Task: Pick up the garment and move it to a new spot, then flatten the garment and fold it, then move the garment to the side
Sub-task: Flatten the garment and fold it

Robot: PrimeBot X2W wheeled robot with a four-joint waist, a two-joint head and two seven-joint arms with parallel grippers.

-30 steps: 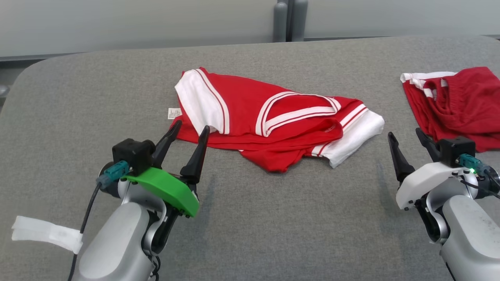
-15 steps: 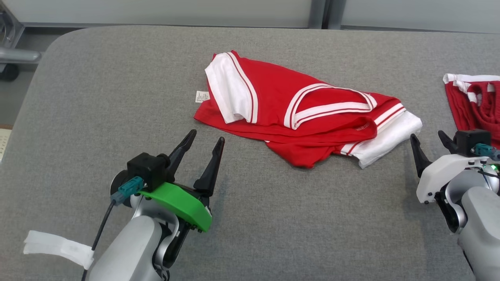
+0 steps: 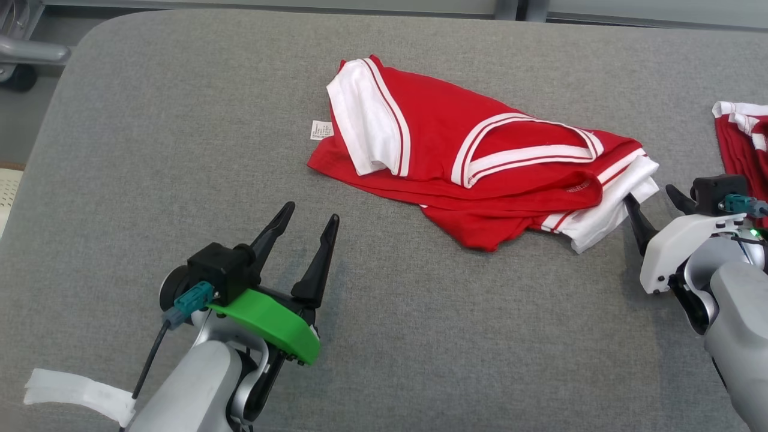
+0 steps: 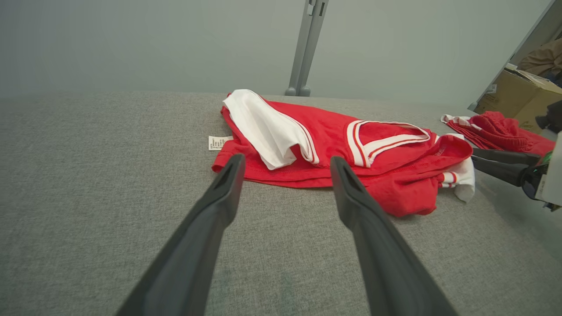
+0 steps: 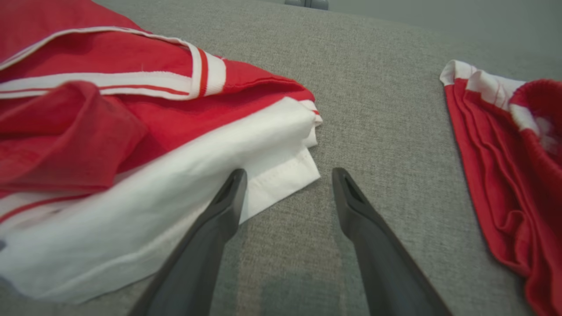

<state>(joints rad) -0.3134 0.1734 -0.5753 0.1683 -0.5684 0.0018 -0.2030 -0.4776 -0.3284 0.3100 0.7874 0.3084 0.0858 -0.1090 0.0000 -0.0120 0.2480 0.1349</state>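
Two dark fingers of the left gripper [image 4: 286,161] are seen spread apart at bottom centre, over a grey fabric surface [image 4: 88,184]. A crumpled red-and-white garment [image 4: 342,145] is laid across the middle, beyond the fingertips.

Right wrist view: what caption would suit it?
Open right gripper poised at the white corner of a crumpled red garment.

On worktop [image 3: 150,150] centre: garment [image 3: 480,174]; label [image 3: 321,129] just left of it; second garment [image 3: 741,138] far right; left gripper [image 3: 312,211] before garment, apart.
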